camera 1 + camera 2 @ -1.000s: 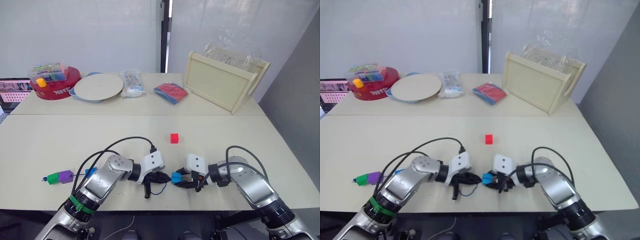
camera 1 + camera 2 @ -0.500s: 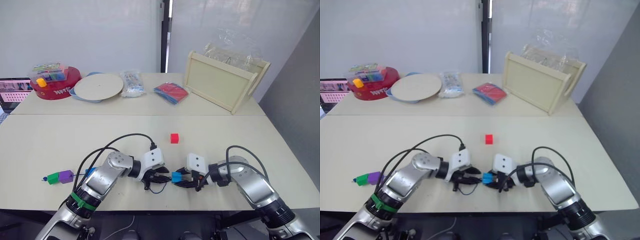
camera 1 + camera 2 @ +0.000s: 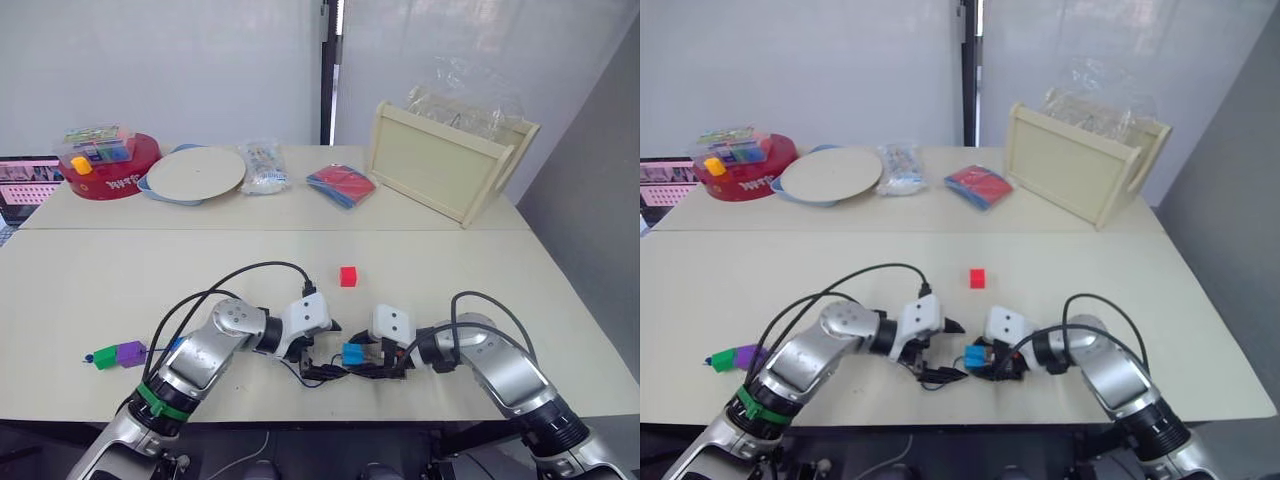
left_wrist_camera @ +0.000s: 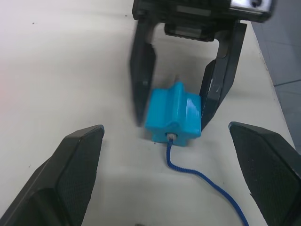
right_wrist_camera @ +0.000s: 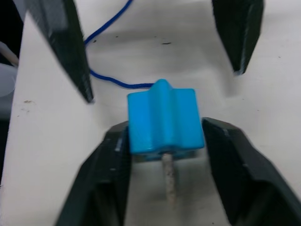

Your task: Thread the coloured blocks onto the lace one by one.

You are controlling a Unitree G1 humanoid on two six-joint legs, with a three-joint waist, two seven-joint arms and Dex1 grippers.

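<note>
A light-blue block rests on the table near its front edge, and my right gripper is opening around it. The lace, a thin dark-blue cord, runs through the block. Its pale tip sticks out on the right gripper's side. My left gripper faces the block from the left, open wide and holding nothing. The cord trails left under my left arm toward a purple block and a green block. A red block lies alone further back on the table.
On the far table stand a red round tub, a white plate, a plastic bag, a red-and-blue packet and a wooden tray. The table's front edge is just in front of both grippers.
My left gripper has gone from shut to wide open and let go of the lace, which now lies on the table. The right gripper has stayed in place around the light-blue block.
</note>
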